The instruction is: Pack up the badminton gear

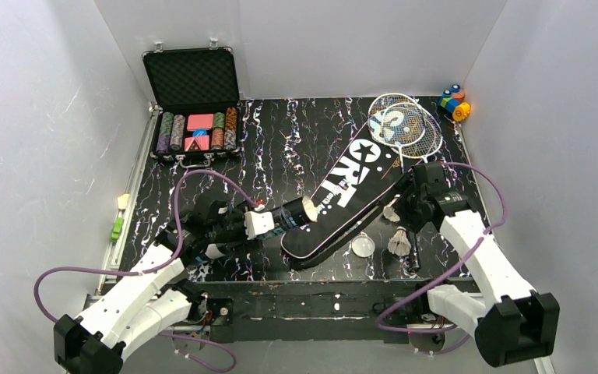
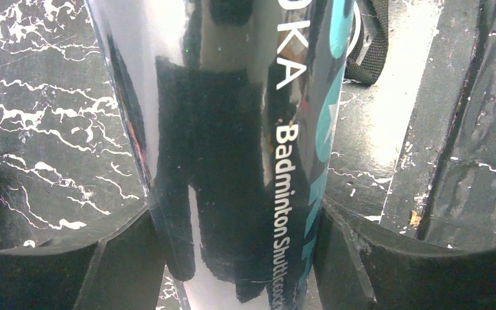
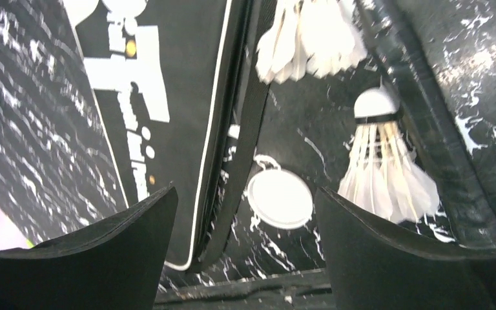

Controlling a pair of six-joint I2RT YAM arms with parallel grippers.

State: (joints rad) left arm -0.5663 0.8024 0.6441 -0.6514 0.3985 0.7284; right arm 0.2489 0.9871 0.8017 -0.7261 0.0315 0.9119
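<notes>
Left tool (image 1: 261, 224) clamped on tube (image 1: 292, 213), open mouth facing right, likely for loading. Right tool (image 3: 244, 194) spread, empty, above shuttlecocks (image 3: 381, 161) and white cap (image 3: 279, 198) on counter (image 1: 280, 148) beside bag (image 1: 342, 187). Rackets (image 1: 405, 125) lie at far right corner.

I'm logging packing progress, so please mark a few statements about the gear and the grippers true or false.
1. The left gripper is shut on the tube. True.
2. The right gripper holds a shuttlecock. False: it is open and empty above the white lid; the shuttlecocks lie loose nearby.
3. The rackets are inside the bag. False: they lie outside it, at its far end.
4. The poker chip case is open. True.
</notes>
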